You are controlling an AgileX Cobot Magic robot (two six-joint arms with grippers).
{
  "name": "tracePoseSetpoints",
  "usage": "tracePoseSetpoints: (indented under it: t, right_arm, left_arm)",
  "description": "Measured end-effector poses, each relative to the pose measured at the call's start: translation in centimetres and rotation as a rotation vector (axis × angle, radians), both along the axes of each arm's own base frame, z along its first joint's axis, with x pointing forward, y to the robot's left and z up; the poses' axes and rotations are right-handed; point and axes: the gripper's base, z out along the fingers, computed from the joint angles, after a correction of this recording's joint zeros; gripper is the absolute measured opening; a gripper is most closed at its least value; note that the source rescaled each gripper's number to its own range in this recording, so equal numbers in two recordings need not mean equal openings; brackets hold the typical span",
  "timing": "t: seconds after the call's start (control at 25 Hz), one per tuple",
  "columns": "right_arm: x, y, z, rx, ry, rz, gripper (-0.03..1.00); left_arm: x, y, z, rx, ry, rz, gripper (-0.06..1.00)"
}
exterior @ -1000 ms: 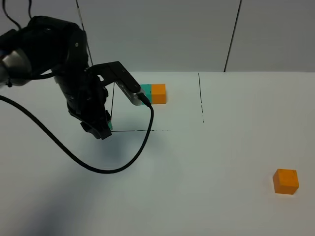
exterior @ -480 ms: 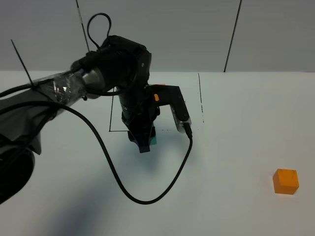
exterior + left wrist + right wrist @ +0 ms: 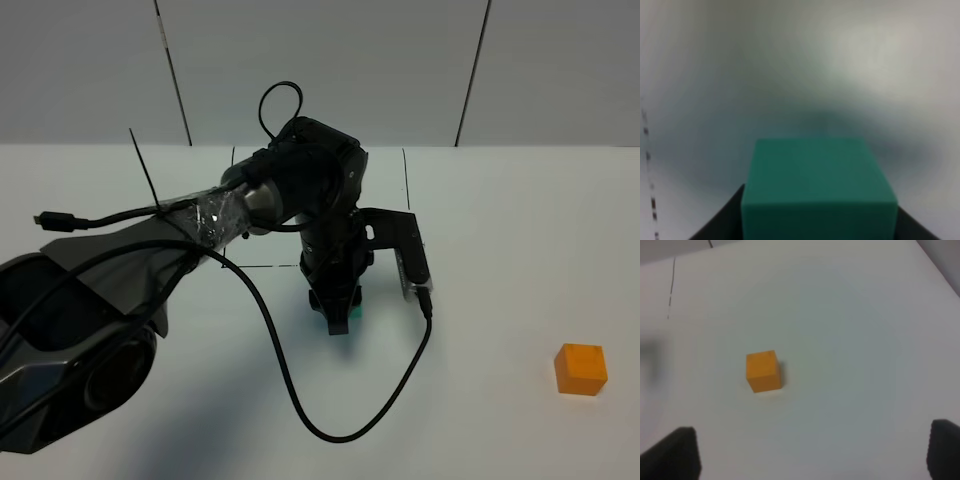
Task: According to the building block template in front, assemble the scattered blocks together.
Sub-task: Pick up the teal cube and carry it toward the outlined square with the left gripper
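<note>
Teal-green cube (image 3: 820,192), matte, clamped upright in the left gripper (image 3: 338,324) near the table's middle. Orange cube (image 3: 581,368), loose, flat on the table, well apart to the right.

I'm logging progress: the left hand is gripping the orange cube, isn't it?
Not quite. The left hand is gripping the teal-green cube, as the left wrist view shows. The orange cube lies loose, well away from that hand.
</note>
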Motion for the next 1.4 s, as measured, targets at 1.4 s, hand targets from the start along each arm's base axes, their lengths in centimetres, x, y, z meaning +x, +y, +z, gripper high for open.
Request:
tracePoseSetpoints:
  t: [1.4]
  right_arm:
    - [0.0, 0.0, 0.0, 0.000, 0.000, 0.000, 0.80]
  left_arm:
    - [0.2, -1.2, -2.8, 0.096, 0.004, -0.074, 0.00]
